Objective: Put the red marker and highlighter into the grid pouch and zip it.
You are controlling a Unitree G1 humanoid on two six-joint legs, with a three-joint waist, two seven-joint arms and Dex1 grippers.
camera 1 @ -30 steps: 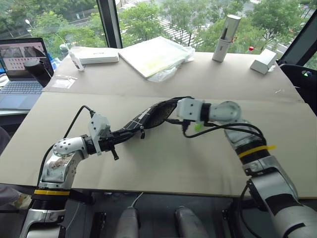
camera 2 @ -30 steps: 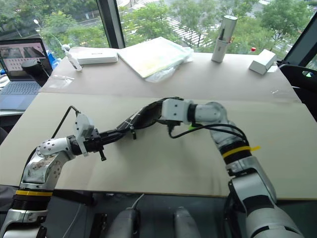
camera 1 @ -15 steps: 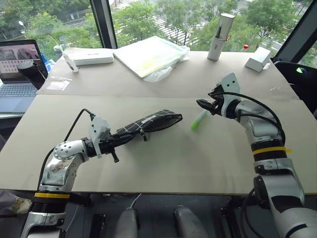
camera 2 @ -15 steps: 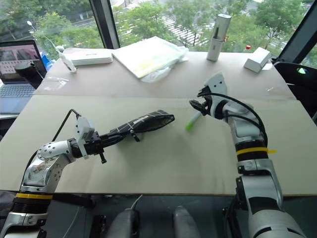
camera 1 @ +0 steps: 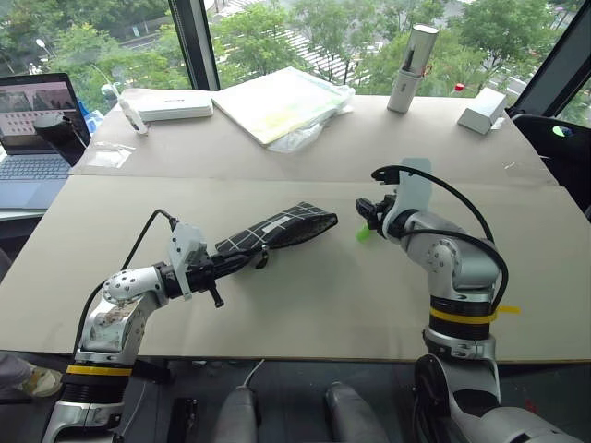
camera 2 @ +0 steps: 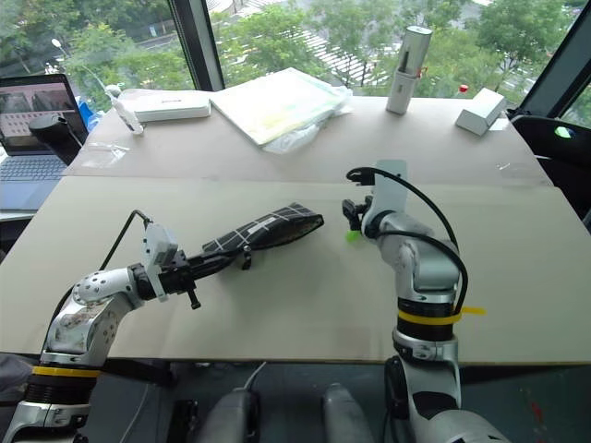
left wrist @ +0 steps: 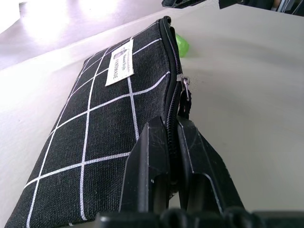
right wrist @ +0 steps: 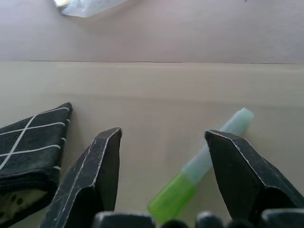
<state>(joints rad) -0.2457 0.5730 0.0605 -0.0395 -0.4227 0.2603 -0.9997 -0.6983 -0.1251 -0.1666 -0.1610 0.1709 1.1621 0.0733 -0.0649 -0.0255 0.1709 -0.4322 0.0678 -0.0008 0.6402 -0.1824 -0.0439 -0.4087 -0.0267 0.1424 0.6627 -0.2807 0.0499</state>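
Observation:
The grid pouch (camera 1: 277,229) lies on the table, black with white lines and a small white label (left wrist: 118,67). My left gripper (left wrist: 173,142) is shut on its zipper edge at the near end. The pouch's far end (right wrist: 28,137) gapes open towards my right gripper. The highlighter (right wrist: 199,164), light green with a paler end, lies on the table (camera 1: 305,305) just right of the pouch. My right gripper (right wrist: 164,133) hovers open right over the highlighter (camera 1: 363,233), a finger on either side, not touching it. The red marker is out of view.
Along the far edge stand a laptop (camera 1: 32,138), a flat white box (camera 1: 175,104), a plastic-wrapped pad (camera 1: 286,101), a silver cylinder (camera 1: 411,55) and a small white box (camera 1: 485,111). A seam (camera 1: 517,183) crosses the tabletop.
My right gripper left the pouch's mouth, swung right, rolled its wrist and came down over the highlighter. The pouch's far end has sunk flatter. My left gripper kept its grip in place.

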